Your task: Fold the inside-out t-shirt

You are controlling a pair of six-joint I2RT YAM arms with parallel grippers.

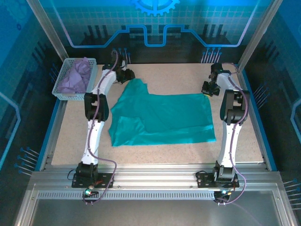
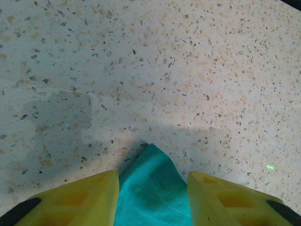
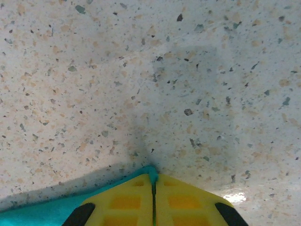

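T-shirt [image 1: 164, 117] lies flat mid-counter [image 1: 235, 150], teal. Long axis runs left-right in the top view. Right end is a straight edge. Left end is rumpled and doubled over, with one flap pointing to the far edge.

Left gripper [image 1: 126, 75] sits at that far-left flap. In the left wrist view its yellow fingers [image 2: 80, 200] stand spread, with the pointed tip of the t-shirt lying between them on the counter.

Right gripper [image 1: 209, 88] is at the far-right corner. In the right wrist view its fingers [image 3: 122, 202] are pressed together, pinching a sliver of teal at the tips.

Basket [image 1: 63, 94] with purple cloth [image 1: 75, 75] sits at far left, apart from the t-shirt.
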